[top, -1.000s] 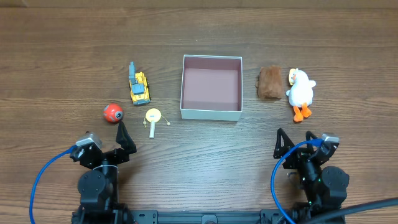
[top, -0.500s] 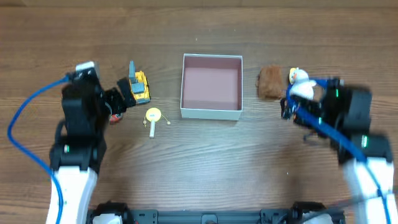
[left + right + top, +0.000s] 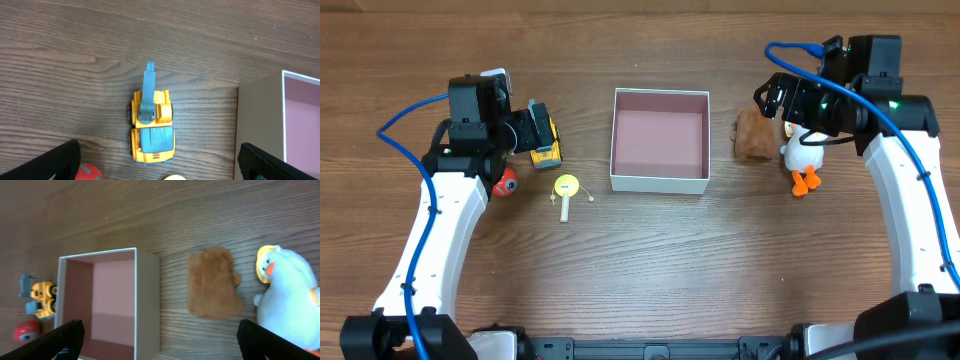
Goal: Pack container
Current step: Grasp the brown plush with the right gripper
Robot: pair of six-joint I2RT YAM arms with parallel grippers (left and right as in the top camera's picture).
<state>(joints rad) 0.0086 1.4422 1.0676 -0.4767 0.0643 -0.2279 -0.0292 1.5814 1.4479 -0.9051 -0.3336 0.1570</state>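
Note:
The container (image 3: 659, 182), a white-walled box with a pink inside, stands empty at the table's middle. It also shows in the left wrist view (image 3: 260, 120) and the right wrist view (image 3: 148, 300). My left gripper (image 3: 527, 130) is open and empty above a yellow and blue excavator toy (image 3: 547, 148), which lies between its fingers (image 3: 160, 167) in the left wrist view (image 3: 151, 125). My right gripper (image 3: 775, 100) is open and empty above a brown plush (image 3: 752, 138) and a white duck plush (image 3: 806, 150). The right wrist view shows the brown plush (image 3: 212, 285) and the duck (image 3: 290, 295) beyond its fingers (image 3: 160, 340).
A red ball (image 3: 503, 183) lies left of the box, under my left arm. A small yellow round toy with a white handle (image 3: 566, 187) lies near the box's front left corner. The table is dark wood.
Both arms have reached forward from the table's front edge: the left over the excavator toy, the right lifting over the brown plush and duck. No toy has moved.

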